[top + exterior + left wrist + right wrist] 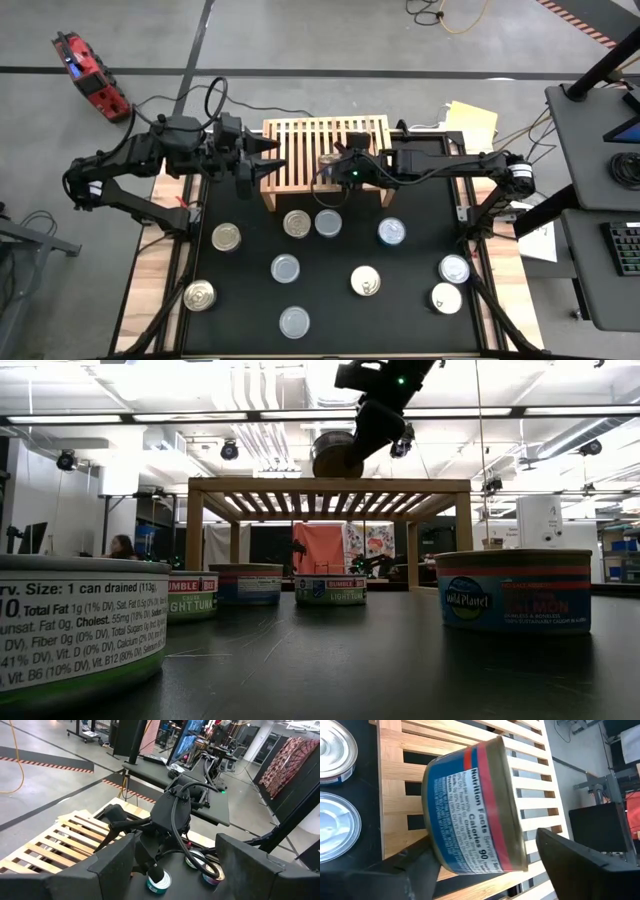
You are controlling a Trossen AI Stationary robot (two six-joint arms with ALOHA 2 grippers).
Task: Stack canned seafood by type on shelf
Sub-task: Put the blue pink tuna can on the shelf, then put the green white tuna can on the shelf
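Blue-and-red can (475,807) over slatted shelf (530,775), between gripper (487,862) fingers.

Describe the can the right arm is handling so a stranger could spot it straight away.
Find the wooden shelf at the table's far edge. Over its front middle part, the right gripper has a blue can between its fingers, the only can at shelf height, tilted, with a red band.

A blue can (475,805) with a red band and white print sits over the pale wooden slatted shelf (530,785). Silver and gold lids dot the black table (330,300).
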